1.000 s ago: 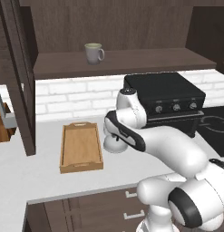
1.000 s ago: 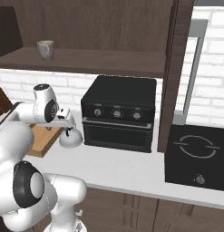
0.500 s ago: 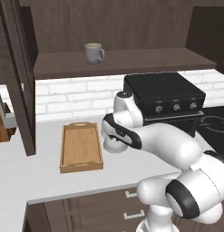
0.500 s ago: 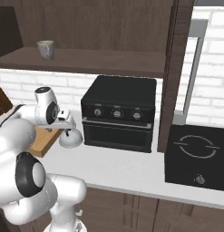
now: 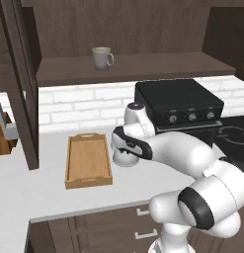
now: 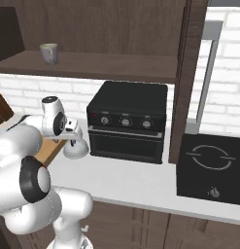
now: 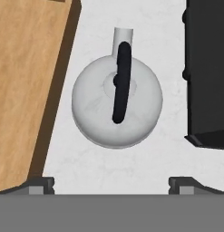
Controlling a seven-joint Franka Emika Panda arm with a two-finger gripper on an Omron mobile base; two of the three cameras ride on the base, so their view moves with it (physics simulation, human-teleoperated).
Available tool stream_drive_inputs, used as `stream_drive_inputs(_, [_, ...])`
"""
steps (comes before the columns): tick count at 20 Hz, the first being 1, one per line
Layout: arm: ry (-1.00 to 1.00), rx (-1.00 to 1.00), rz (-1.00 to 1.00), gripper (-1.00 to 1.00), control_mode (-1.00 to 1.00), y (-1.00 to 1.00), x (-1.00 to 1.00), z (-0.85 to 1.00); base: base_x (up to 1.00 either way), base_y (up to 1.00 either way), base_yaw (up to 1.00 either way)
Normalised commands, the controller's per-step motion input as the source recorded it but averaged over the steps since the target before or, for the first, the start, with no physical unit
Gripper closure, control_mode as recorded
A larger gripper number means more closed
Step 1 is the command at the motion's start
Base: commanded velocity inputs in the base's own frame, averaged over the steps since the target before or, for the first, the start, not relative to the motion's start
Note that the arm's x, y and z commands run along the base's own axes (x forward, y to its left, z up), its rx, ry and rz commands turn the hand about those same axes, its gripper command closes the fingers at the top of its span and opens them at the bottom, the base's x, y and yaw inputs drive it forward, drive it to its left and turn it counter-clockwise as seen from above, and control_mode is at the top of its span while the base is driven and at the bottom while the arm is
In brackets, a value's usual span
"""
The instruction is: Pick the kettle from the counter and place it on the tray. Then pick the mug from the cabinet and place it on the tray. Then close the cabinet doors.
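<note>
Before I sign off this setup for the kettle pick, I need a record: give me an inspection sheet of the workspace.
Surface: white counter, bare in front of the tray.
Job's things: kettle upright on the counter between tray and oven; tray holds nothing; mug on the cabinet shelf; cabinet doors open.
Clutter: black oven; cooktop.
Grippers: pincer open above the kettle, holding nothing.
Cables: nothing seen.
Surroundings: white brick wall; dark drawers below.

A: So what's the count on there?
B: One kettle (image 7: 116,102), one mug (image 5: 102,58), one tray (image 5: 88,161), one black oven (image 6: 128,120), one hob (image 6: 212,165).
</note>
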Motion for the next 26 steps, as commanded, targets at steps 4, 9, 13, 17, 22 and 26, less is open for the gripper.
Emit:
stream_drive_inputs(4, [0.0,0.03,0.0,-1.0,-1.0,-0.05,0.18,-0.07,0.0,0.0,0.0])
stream_drive_inputs(9, [0.0,0.01,-0.01,-1.0,-1.0,0.0,0.2,-0.04,0.0,0.0,0.0])
stream_drive_inputs(13, [0.0,0.02,-0.01,-1.0,-1.0,0.0,0.2,-0.07,0.0,0.0,0.0])
stream_drive_inputs(17, [0.0,0.01,-0.02,-1.0,-1.0,0.0,0.18,-0.11,0.0,0.0,0.0])
stream_drive_inputs(22, [0.0,0.02,0.0,-1.0,-1.0,-0.02,0.15,-0.1,0.0,0.0,0.0])
stream_drive_inputs(26, [0.0,0.02,0.0,-1.0,-1.0,-0.01,0.16,-0.14,0.0,0.0,0.0])
